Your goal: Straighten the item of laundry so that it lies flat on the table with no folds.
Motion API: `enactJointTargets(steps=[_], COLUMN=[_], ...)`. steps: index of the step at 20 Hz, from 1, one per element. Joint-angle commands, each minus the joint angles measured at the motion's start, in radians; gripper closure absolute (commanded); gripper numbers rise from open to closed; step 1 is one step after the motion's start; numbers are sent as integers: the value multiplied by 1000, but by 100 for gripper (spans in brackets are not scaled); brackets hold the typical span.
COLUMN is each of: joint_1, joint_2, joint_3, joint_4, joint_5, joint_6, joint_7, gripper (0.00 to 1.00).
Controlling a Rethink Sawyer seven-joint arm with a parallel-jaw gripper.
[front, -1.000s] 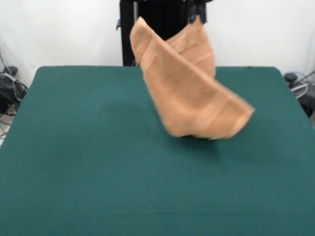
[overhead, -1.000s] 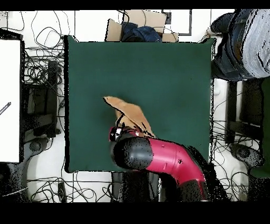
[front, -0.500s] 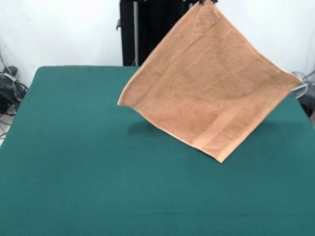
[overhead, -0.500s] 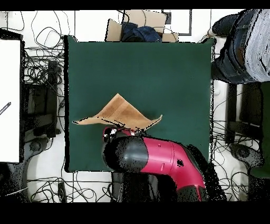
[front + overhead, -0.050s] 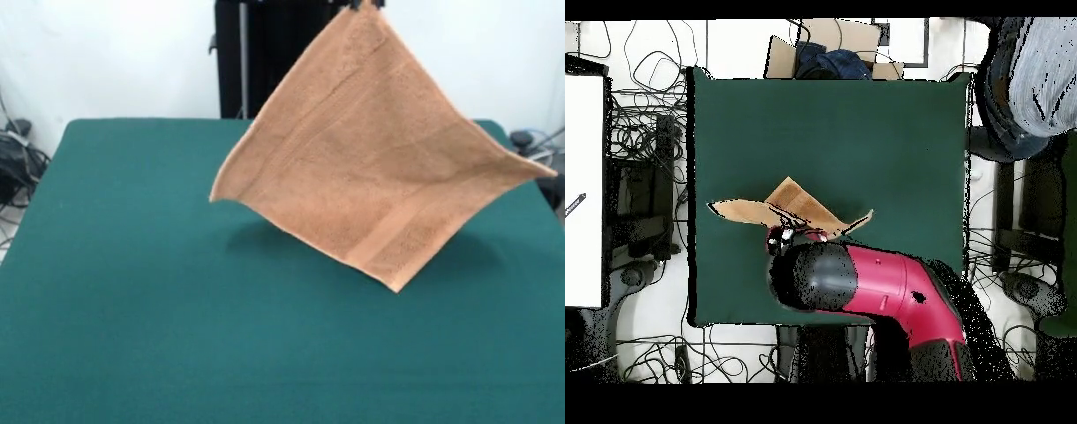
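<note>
Red arm (image 5: 895, 290) reaches over table, jaws clamped shut.

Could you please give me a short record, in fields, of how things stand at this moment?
towel: orange-tan, hanging spread like a diamond, held up by its top corner
towel contact: lowest corner touching the table
table: green cloth
pincer: at the towel's top corner, at the picture's top edge
arm: red and black, over the table's robot-side edge
person: at the overhead view's corner

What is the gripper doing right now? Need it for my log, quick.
Gripper: shut on the towel, holding it by one corner, spread out above the table.
</note>
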Motion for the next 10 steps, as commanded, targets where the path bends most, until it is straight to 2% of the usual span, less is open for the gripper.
enactJointTargets(steps=[1,6,10], joint_1=[-27,-29,-26], joint_2=[105,118,104], joint_3=[43,50,37], joint_4=[29,14,42], joint_5=[-39,-62,-60], joint_6=[-106,-119,-124], joint_7=[5,2,21], gripper=[0,0,0])
